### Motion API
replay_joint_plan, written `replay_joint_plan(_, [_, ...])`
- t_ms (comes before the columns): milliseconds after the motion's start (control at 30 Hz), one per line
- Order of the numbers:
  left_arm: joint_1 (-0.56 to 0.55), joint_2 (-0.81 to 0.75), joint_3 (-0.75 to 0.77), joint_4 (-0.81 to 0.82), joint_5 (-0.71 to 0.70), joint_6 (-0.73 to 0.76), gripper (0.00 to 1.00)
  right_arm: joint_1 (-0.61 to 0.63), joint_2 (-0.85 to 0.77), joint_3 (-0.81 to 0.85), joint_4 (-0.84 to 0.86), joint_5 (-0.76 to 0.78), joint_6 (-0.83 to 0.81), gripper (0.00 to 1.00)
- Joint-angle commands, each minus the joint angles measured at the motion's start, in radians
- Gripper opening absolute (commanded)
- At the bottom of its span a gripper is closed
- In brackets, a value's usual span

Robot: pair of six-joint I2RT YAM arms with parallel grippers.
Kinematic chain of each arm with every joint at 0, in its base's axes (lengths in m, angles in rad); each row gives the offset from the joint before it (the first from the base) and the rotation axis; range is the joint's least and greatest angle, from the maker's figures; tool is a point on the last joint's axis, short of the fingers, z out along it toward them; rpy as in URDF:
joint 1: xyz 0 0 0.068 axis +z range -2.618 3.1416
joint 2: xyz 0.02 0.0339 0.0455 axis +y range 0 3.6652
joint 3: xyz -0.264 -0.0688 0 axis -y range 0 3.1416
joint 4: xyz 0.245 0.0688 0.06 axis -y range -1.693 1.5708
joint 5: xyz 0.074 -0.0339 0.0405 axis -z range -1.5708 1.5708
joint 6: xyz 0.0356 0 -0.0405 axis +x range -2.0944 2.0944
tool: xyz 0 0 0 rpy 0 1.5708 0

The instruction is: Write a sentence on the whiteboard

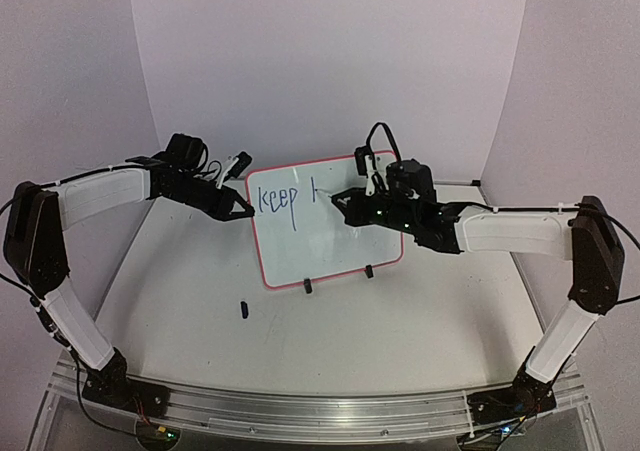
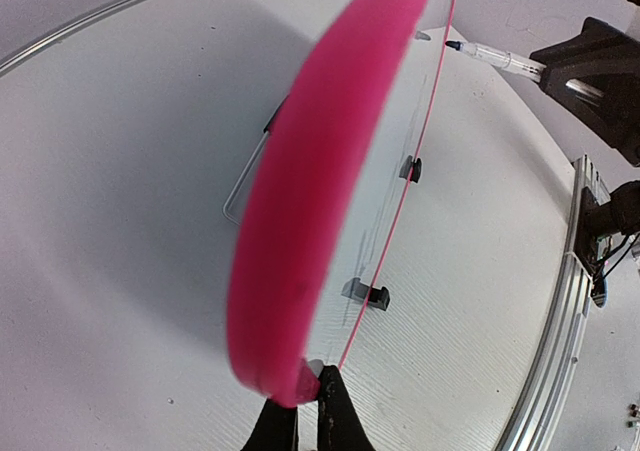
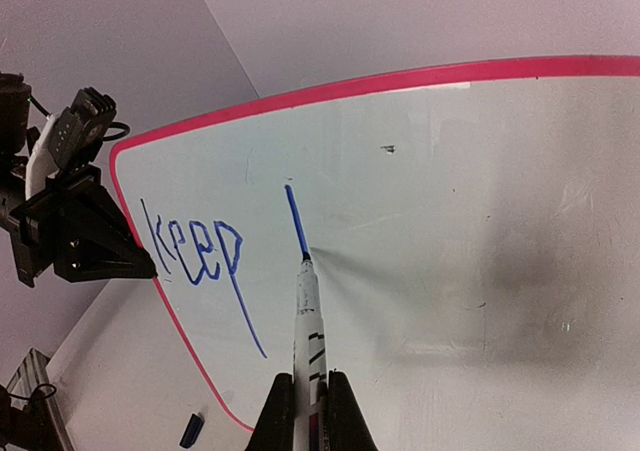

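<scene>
Clamping whiteboard [image 1: 330, 246] left edge: left tool [image 1: 245, 209] | gripping marker [image 3: 307, 311]: right tool [image 3: 310, 396] | bare surface rightward

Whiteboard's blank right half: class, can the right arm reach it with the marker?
Probably yes: the right gripper holds the marker with its tip on the whiteboard, and nothing blocks the blank area.

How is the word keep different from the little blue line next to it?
The word keep is four finished letters; the blue line is just one slanted stroke. Keep sits by the whiteboard's left edge; the line is to its right. The marker tip touches the line's bottom end, not keep. Both are thin blue ink.
</scene>
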Motion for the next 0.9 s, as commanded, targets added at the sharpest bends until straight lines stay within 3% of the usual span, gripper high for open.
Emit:
replay_joint_plan(0, [-0.041, 0.046, 0.003, -0.053, -0.057, 0.057, 0.00, -0.005, 0.017, 0.052, 0.011, 0.008, -0.001, 0.00])
replay_joint_plan(867, [-0.044, 0.045, 0.003, -0.053, -0.058, 0.056, 0.00, -0.004, -0.027, -0.031, 0.000, 0.075, 0.031, 0.00])
